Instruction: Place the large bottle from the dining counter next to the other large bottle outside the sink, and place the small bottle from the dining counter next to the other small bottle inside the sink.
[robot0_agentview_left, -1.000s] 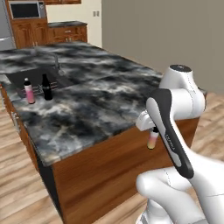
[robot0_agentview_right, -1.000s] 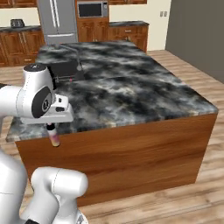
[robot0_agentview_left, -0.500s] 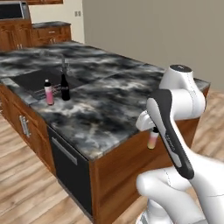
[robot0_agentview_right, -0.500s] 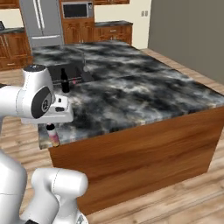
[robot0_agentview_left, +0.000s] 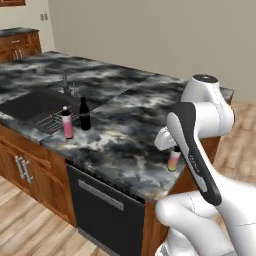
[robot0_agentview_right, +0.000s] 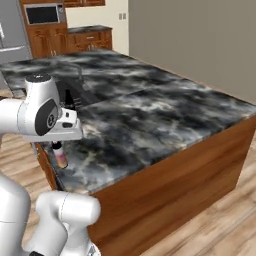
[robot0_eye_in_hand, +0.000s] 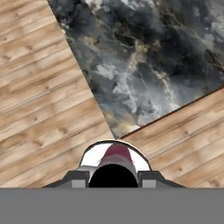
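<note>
Marbled dining counter below, gripper pinching small bottle, hanging upright under the fingers

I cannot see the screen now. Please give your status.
End effector shut on small bottle, above counter corner. Pink bottle beside black bottle, outside sink. Nothing blocking.

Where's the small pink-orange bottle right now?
The small bottle hangs in the gripper above the counter's near corner, right of the sink.
</note>
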